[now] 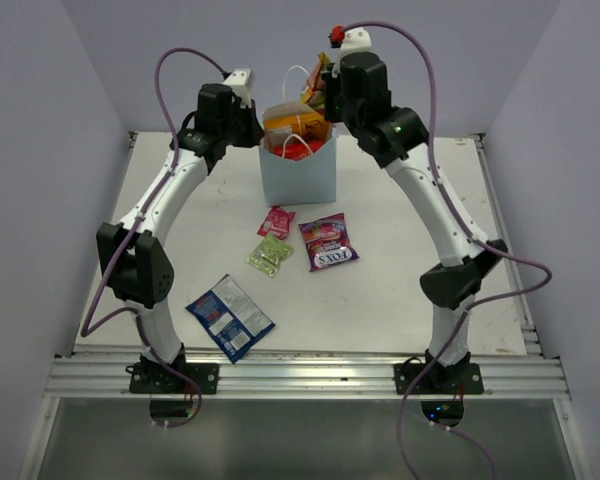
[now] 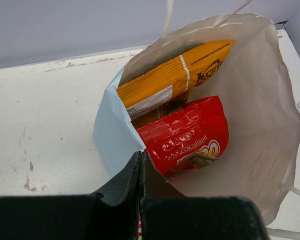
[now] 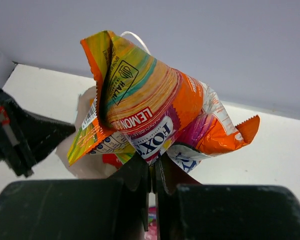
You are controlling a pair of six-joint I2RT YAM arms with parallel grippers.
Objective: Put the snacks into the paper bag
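Upright paper bag (image 1: 298, 172) holds orange packet (image 2: 175, 75) and red packet (image 2: 187, 132); crumpled yellow-orange packet (image 3: 150, 115) aloft near it; purple packet (image 1: 328, 241), pink sachet (image 1: 276, 221), green sachet (image 1: 270, 254) and blue packet (image 1: 229, 317) lie flat on the counter (image 1: 400, 290).

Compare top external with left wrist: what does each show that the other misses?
Only top external: four packets on the table, namely the pink sachet, green sachet, purple Fox's bag and blue-white packet, plus the right gripper holding a yellow-orange Fox's packet above the paper bag.
Only left wrist: the Cocoaland print on the red packet, the bag's inner walls, and the left gripper closed on its near rim.
Both: the bag, with the orange chip bag and the red packet inside.
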